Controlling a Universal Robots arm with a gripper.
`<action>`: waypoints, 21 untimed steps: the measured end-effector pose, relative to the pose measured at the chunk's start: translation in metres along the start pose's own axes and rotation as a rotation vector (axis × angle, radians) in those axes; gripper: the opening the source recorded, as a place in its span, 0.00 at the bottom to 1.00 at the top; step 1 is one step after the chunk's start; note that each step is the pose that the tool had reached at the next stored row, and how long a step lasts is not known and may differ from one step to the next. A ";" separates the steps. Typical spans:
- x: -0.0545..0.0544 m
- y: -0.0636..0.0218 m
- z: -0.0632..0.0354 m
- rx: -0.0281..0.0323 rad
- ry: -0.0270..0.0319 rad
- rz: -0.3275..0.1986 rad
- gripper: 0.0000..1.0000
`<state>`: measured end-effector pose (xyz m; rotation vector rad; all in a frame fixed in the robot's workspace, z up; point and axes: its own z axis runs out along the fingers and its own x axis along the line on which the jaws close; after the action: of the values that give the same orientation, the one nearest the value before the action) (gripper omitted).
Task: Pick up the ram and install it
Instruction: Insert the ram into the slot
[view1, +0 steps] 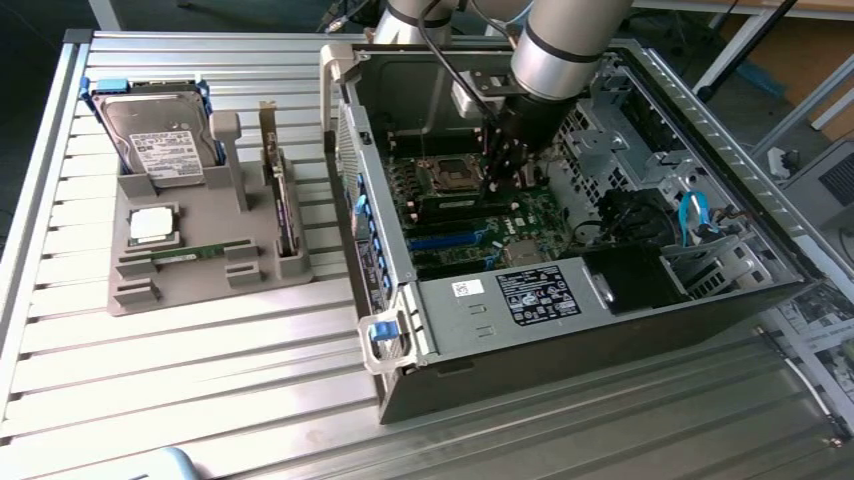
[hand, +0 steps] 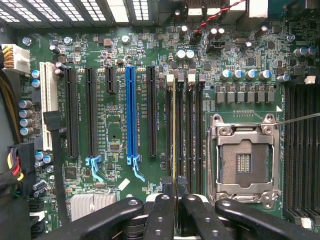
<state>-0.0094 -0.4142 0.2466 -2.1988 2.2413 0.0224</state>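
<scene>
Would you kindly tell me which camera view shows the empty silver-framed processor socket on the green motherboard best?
The wrist view: it looks straight down on the square silver-framed processor socket, showing nearly its whole frame and contact field. The exterior view shows the socket at a slant inside the black computer case, beside the arm.

Soft, even daylight falls on the ribbed metal tabletop (view1: 200, 390), whose slats throw back pale glare. The open computer case (view1: 534, 400) is dimmer inside, where my arm (view1: 554, 50) shades the motherboard (view1: 534, 215). From my wrist the board looks evenly lit, the bright slats (hand: 75, 10) beyond it wash out white, and my hand (hand: 175, 186) is a dark silhouette.
</scene>
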 end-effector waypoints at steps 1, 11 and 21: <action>0.000 0.0000 0.0004 0.0000 0.0000 0.000 0.12; 0.000 0.0000 0.0027 0.0000 0.0001 0.000 0.12; 0.000 -0.0003 0.0029 -0.0002 0.0001 -0.014 0.12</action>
<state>-0.0091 -0.4142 0.2437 -2.2141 2.2263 0.0224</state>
